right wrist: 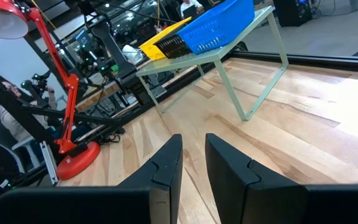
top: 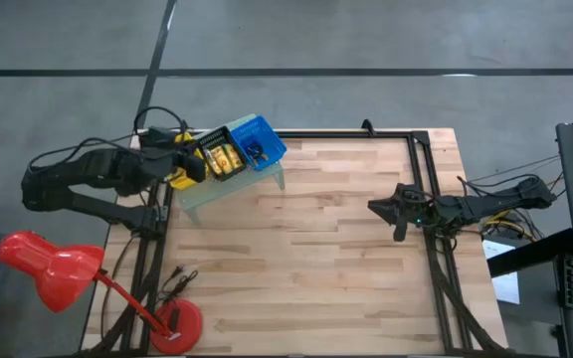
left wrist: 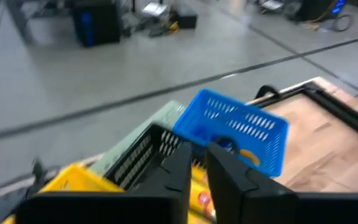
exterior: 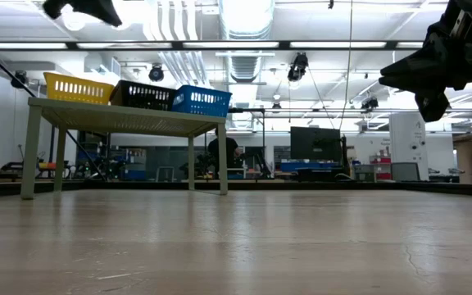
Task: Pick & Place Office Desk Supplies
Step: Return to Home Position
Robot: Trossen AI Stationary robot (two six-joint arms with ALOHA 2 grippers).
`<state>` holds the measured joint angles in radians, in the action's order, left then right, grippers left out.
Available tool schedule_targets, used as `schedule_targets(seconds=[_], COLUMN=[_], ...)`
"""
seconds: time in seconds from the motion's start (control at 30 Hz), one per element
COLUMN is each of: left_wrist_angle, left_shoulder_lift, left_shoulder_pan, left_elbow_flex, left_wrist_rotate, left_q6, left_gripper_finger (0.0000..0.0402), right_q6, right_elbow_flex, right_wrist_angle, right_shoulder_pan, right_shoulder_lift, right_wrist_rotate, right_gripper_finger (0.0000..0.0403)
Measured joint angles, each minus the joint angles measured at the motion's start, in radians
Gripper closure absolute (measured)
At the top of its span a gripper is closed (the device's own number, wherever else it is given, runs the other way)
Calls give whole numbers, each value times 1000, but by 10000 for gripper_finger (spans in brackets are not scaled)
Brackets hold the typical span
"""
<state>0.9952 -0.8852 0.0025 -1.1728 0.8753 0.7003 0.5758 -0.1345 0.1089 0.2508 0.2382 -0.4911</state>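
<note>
Yellow bin [exterior: 78, 87], black bin [exterior: 142, 96], blue bin [exterior: 201, 101], all with slotted lattice walls; pieces [top: 223, 159] yellow-gold; riser [exterior: 121, 120] pale green; table [top: 316, 259] light wood, plank stripes, black frame; lamp [top: 48, 264] red; left gripper [left wrist: 197, 155] and right gripper [right wrist: 193, 146] black

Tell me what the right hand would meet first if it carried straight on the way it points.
Probably the pale green four-legged riser; the right hand points level, though depth is unclear.
</note>
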Motion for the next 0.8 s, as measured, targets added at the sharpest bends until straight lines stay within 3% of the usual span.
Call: schedule_targets(seconds=[0.13,0.3,0.8], left_wrist_angle=[-136,-252,-620], left_shoulder_lift=[0,0,5], left_shoulder_pan=[0,0,0], left_elbow_flex=[0,0,29], left_wrist_rotate=[-1,-29,-326], left_q6=[-159,-316,-677], left_gripper_finger=[390,399,401], right_q6=[0,0,0], right_elbow_flex=[0,0,0], right_wrist_angle=[0,0,0], right_shoulder_pan=[0,0,0], right_shoulder_lift=[0,0,0], right_wrist_rotate=[0,0,0], right_gripper_finger=[335,335,335])
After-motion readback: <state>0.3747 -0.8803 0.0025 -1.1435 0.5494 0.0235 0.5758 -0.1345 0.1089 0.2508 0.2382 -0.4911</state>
